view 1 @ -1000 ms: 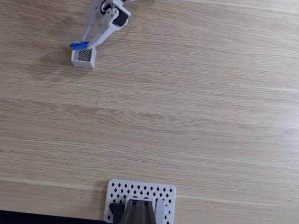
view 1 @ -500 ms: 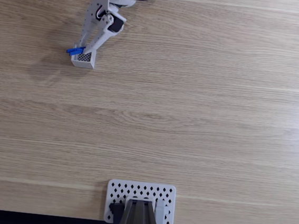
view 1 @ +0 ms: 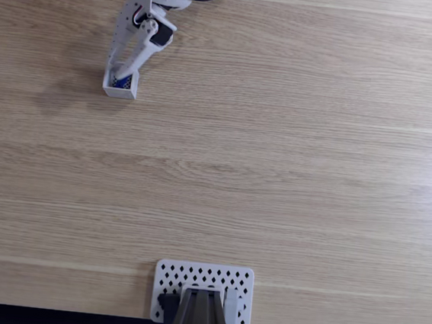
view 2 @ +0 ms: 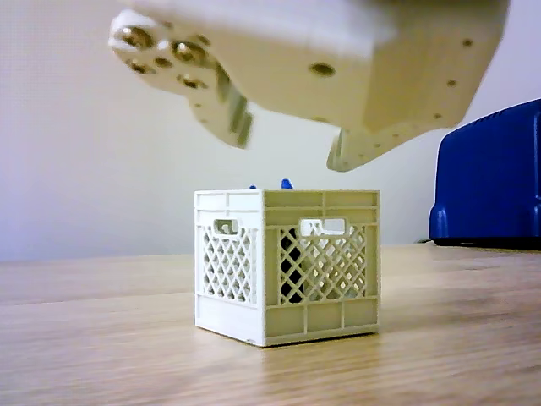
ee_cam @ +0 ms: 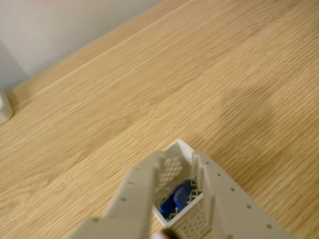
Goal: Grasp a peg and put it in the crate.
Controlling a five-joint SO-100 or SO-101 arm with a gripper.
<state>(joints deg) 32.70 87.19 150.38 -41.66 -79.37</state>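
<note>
White two-finger claw over the tiny white lattice crate on the wooden tabletop
The wrist view shows the claw released, the small blue peg inside the crate; the other view shows only its tip

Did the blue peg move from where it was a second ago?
Yes. The peg went from just outside the crate, by its upper left rim in the fixed view, down inside it.
</note>
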